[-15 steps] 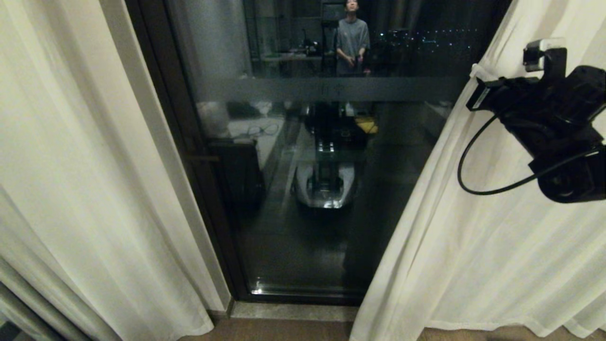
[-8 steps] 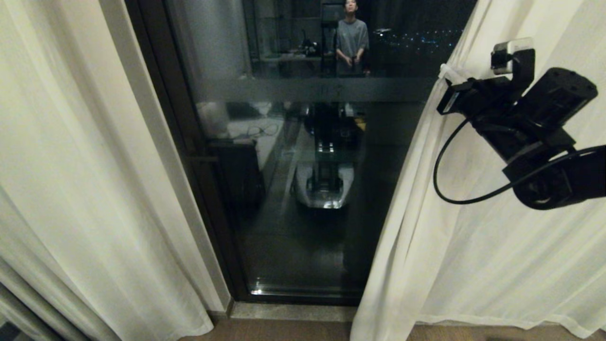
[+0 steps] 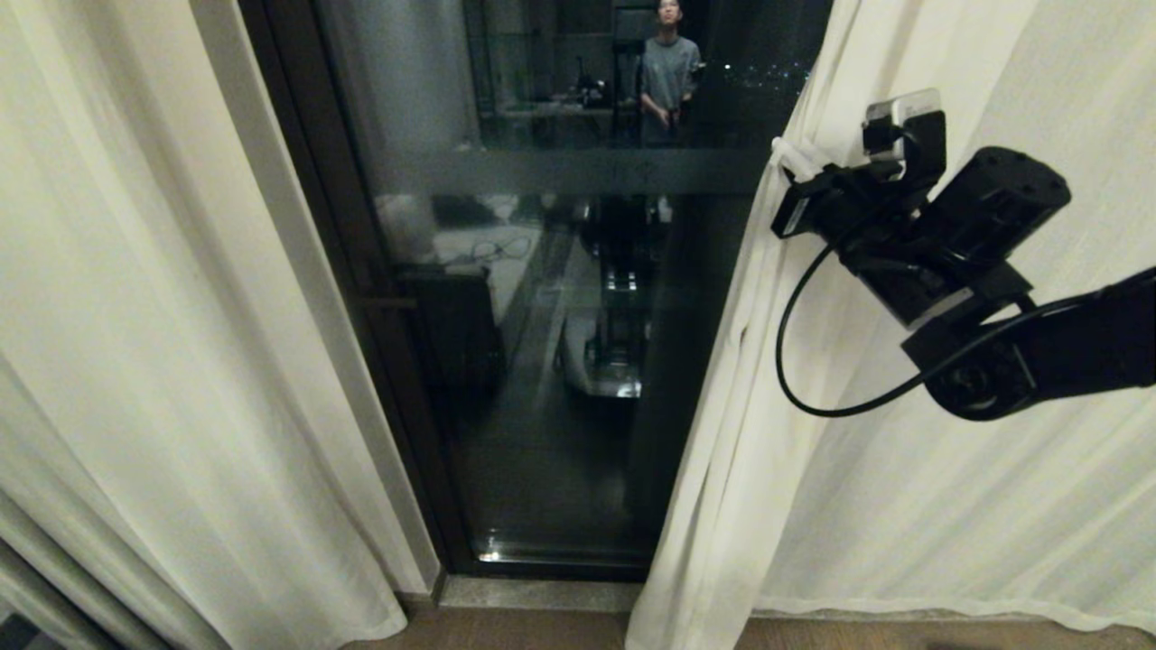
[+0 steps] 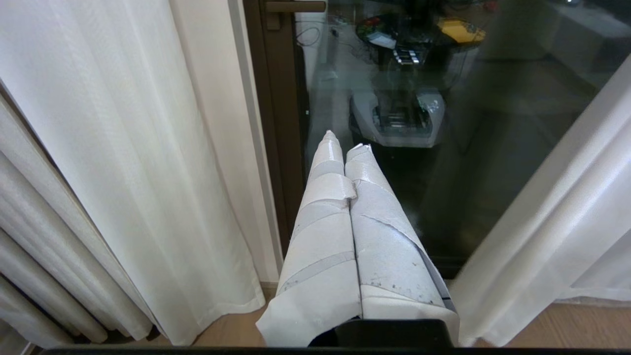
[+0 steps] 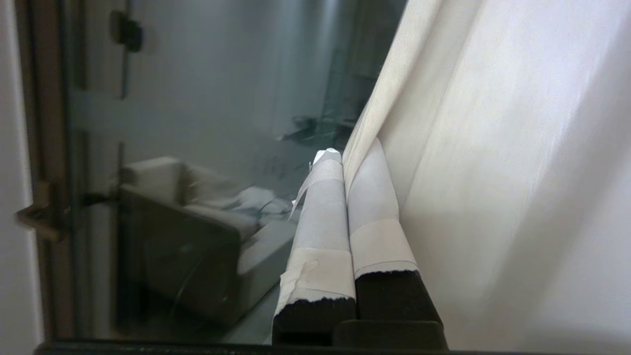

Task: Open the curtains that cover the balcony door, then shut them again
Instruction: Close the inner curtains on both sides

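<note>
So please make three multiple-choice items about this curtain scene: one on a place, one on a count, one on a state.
1. Where is the right gripper?
A. at the right curtain's inner edge
B. on the door handle
C. near the floor

2. How many curtain panels show in the head view?
A. one
B. two
C. four

3. How is the left gripper?
A. wide open
B. shut, empty
C. shut on fabric

Answers: 1 A, its fingers pinch that edge. 2 B, the left curtain and the right one. 3 B, its fingers meet before the balcony door.
</note>
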Controlling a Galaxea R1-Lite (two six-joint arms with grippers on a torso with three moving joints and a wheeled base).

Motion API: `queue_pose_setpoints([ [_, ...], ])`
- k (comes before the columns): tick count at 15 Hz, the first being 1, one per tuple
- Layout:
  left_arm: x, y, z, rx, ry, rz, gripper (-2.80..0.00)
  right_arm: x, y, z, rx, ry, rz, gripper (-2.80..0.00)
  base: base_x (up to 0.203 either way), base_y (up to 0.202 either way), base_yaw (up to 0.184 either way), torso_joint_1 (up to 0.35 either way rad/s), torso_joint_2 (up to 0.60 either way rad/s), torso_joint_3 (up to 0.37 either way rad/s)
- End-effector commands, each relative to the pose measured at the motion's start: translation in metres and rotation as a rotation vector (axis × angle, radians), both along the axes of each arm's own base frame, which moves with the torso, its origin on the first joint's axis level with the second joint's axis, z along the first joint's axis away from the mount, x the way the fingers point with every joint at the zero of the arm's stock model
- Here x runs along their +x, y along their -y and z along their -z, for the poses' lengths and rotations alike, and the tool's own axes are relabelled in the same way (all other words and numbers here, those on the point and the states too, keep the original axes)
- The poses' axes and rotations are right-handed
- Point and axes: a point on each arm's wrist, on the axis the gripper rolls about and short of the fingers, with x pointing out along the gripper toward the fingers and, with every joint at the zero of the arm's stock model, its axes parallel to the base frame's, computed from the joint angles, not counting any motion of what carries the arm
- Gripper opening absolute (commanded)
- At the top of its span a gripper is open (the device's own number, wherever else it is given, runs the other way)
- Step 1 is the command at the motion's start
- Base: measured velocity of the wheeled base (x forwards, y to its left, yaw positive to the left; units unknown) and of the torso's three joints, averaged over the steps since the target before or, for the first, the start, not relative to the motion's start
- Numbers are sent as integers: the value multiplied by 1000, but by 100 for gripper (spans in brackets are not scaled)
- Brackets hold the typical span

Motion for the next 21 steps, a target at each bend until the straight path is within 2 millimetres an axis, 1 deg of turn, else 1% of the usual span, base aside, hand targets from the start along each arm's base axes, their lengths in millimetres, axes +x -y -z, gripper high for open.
queue_pose_setpoints([
  [1,0,0,0,0,1,-1,-280,1,-3,4,-3,-6,-6,-280,0,0,0,0,0,0],
  [3,0,0,0,0,1,-1,-280,1,-2,4,-2,-5,-4,-280,0,0,0,0,0,0],
  [6,0,0,0,0,1,-2,-280,1,11,-3,3,9,26,-280,0,0,0,0,0,0],
  [8,0,0,0,0,1,-2,-280,3,29,-6,5,16,73,-280,0,0,0,0,0,0],
  [12,0,0,0,0,1,-2,-280,13,79,-8,9,26,200,-280,0,0,0,0,0,0],
  [14,0,0,0,0,1,-2,-280,23,101,-2,9,22,254,-280,0,0,0,0,0,0],
  [16,0,0,0,0,2,-2,-280,30,115,4,13,39,288,-280,0,0,0,0,0,0],
  [18,0,0,0,0,1,-2,-280,33,123,8,10,33,308,-280,0,0,0,0,0,0],
  [21,0,0,0,0,1,-2,-280,33,124,8,11,31,309,-280,0,0,0,0,0,0],
])
